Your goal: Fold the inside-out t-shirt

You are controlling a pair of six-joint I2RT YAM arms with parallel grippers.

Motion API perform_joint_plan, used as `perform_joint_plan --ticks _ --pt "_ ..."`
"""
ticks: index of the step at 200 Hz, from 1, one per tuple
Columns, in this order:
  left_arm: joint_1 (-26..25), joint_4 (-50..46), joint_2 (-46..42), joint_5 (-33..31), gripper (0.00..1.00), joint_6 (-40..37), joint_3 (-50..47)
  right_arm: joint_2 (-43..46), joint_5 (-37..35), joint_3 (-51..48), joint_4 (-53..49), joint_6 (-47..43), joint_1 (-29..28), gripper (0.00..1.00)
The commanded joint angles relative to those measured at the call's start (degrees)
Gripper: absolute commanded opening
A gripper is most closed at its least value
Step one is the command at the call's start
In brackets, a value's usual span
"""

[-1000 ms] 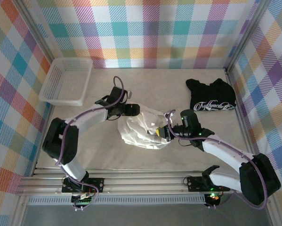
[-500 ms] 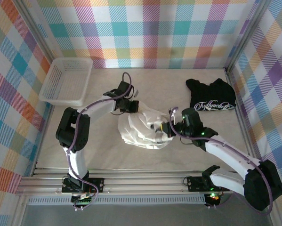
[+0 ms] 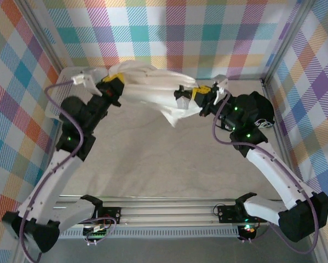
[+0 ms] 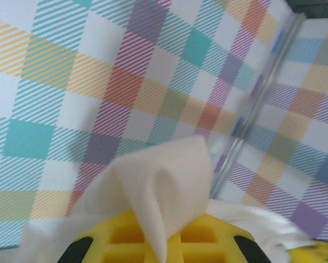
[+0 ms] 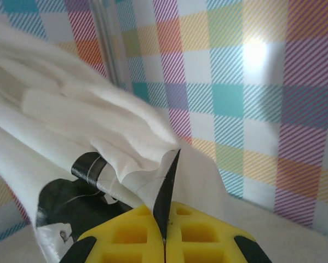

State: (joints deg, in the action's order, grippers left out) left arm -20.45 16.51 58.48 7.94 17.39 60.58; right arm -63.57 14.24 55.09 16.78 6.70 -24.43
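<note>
top cam: t-shirt [image 3: 153, 90] aloft over table [image 3: 153, 159], R wrist: black patch [image 5: 70, 203]

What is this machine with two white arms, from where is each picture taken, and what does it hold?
It is a robot: two arms bolted at the near edge of a table. The wide picture comes from a fixed camera above and behind them; the two close pictures come from a camera on each wrist. The left end effector and the right end effector, both shut, hold a white t-shirt spread in the air between them. A black t-shirt lies on the table, partly behind the right arm.
</note>
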Motion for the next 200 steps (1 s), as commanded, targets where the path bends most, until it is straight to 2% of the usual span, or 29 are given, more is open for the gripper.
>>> perform_joint_plan --ticks 1,15,32,53,73,82,98,113,127,163,200 --pt "0.32 2.09 3.51 -2.28 0.05 4.4 -13.58 -1.91 2.63 -10.41 1.05 2.94 0.32 0.0" --pt "0.19 2.11 4.94 -2.32 0.05 7.67 -20.26 -2.83 4.06 -16.04 1.74 6.17 0.09 0.0" --pt "-0.31 0.9 6.46 -1.63 0.12 10.06 -26.99 -4.12 5.15 -22.14 4.12 9.87 -0.99 0.0" --pt "-2.52 -2.08 4.25 -4.07 0.27 10.3 -34.11 -5.55 5.32 -26.36 3.04 12.51 -3.08 0.0" --pt "-4.84 -8.08 0.06 -8.29 0.47 9.21 -35.91 -5.79 5.14 -28.68 1.36 13.15 -4.84 0.0" --pt "-6.14 -10.99 -1.01 -9.54 0.56 7.35 -34.85 -5.39 4.94 -29.15 0.22 13.32 -5.31 0.0" --pt "-8.69 -15.25 -0.67 -11.37 0.67 3.31 -31.65 -3.89 4.68 -29.92 -1.14 13.25 -5.63 0.0" --pt "-10.55 -18.28 2.83 -12.35 0.72 0.06 -27.36 -1.91 4.03 -30.53 -2.46 13.09 -5.72 0.0" --pt "-12.67 -20.78 7.41 -13.24 0.75 -3.76 -22.51 -0.12 3.46 -30.74 -4.01 12.75 -5.72 0.0" --pt "-19.51 -27.35 24.49 -20.4 0.81 -16.6 -7.59 3.26 1.85 -30.4 -7.3 11.16 -5.66 0.0" --pt "-20.13 -31.01 42.0 -28.17 0.81 -22.86 5.25 4.21 1.84 -29.87 -8.93 10.53 -5.72 0.0"
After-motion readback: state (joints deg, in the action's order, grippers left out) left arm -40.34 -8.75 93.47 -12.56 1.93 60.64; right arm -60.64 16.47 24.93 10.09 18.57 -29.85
